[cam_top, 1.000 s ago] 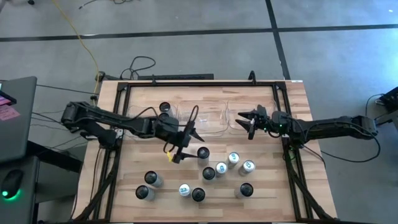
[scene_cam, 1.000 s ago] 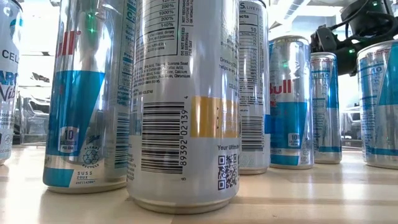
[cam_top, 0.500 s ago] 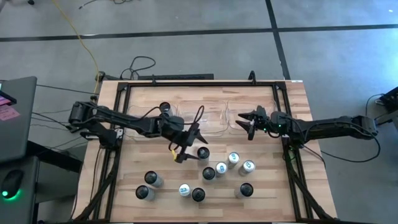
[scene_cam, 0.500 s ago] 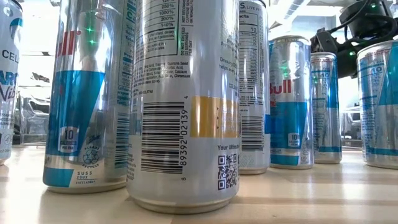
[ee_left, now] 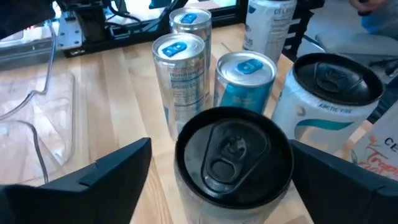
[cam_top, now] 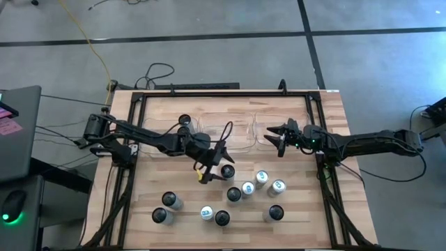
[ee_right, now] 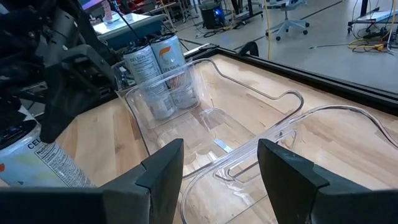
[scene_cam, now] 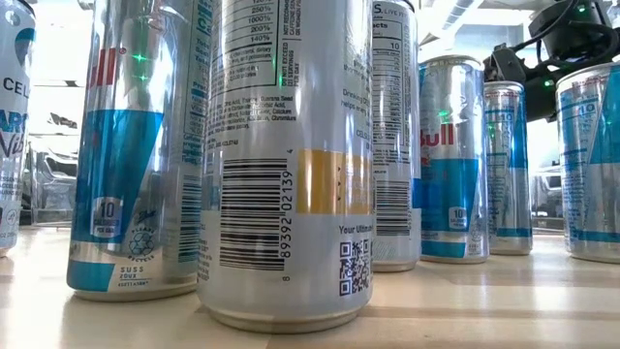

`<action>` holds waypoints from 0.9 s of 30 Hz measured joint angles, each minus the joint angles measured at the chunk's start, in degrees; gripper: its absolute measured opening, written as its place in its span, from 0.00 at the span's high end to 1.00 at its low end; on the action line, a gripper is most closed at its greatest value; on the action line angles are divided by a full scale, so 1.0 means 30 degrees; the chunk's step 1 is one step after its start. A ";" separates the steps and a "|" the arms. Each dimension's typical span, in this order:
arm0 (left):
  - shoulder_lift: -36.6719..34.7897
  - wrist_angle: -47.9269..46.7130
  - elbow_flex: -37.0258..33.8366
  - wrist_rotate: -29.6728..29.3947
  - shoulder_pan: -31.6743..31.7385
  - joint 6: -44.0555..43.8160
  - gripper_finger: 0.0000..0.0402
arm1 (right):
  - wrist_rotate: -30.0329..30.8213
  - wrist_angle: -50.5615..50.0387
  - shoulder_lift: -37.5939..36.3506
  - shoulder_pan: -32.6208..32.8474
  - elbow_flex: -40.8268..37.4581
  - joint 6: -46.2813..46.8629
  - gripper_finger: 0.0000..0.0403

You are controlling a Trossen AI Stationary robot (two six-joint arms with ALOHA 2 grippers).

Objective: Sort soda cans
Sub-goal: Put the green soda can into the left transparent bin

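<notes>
The left end effector (cam_top: 217, 165) reaches over the middle of the wooden counter (cam_top: 150, 183), its fingers spread wide on either side of a black-topped can (cam_top: 227, 171) without touching it; in the left wrist view that can (ee_left: 233, 160) stands upright between the two dark fingers (ee_left: 102, 174), gaps showing on both sides. Just beyond it in that view stand three blue-topped cans (ee_left: 180, 74) close together and a wider black-topped can (ee_left: 323, 102) beside them. From above, the rest of the soda cans stand upright in a loose cluster on the near half of the counter: blue-white tops at the right of the group (cam_top: 277, 186) and one near the front (cam_top: 206, 213), dark tops around them (cam_top: 234, 194) and toward the left (cam_top: 170, 201). Two more cans (cam_top: 184, 124) stand at the far left side, inside the left clear bin (cam_top: 237, 138); the right wrist view shows them (ee_right: 155, 68) upright in a corner of it. The right end effector (cam_top: 281, 137) hovers over the right clear bin (cam_top: 263, 143), its fingers spread apart and holding nothing. In the low view, tall silver-and-blue cans (scene_cam: 281, 165) fill the frame.
</notes>
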 joint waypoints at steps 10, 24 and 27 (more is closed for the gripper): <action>-0.0020 -0.0048 0.0000 -0.0132 0.0000 0.0005 0.35 | 0.0001 0.0000 -0.0007 0.0000 0.0000 -0.0140 0.43; -0.5691 -0.4457 -0.0022 -0.6621 -0.0737 -0.3702 0.37 | 0.0006 -0.0727 -0.0005 0.0000 0.0000 -0.0171 0.43; -0.7887 -0.5970 -0.0022 -0.8567 -0.1000 -0.4163 0.37 | 0.0004 -0.0711 0.0001 0.0000 0.0000 -0.0169 0.43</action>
